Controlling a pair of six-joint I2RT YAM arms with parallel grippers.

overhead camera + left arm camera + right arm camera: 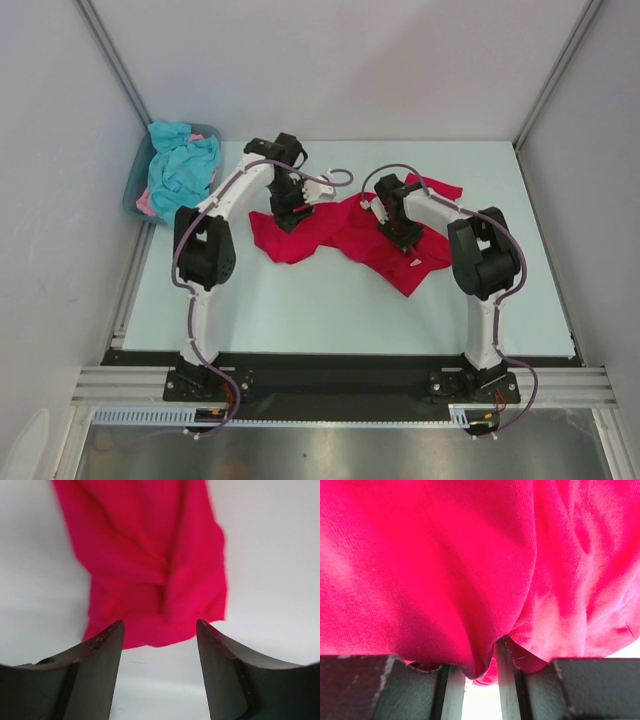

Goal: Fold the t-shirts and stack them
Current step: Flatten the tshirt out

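No legible text, brand, number or sign in any view; one small white patch (413,261) on the red t-shirt (345,232) may be a tag, too small to read in the top view; wrist views show plain cloth only.

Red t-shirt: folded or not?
Not folded: the red t-shirt lies crumpled in an irregular, wrinkled heap on the table, a bunch of it pinched in the right gripper.

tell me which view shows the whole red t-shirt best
The top external view: the crimson red cloth t-shirt lies crumpled on the table, most of it visible. The left wrist view shows only one bunched end; the right wrist view just close-up fabric.
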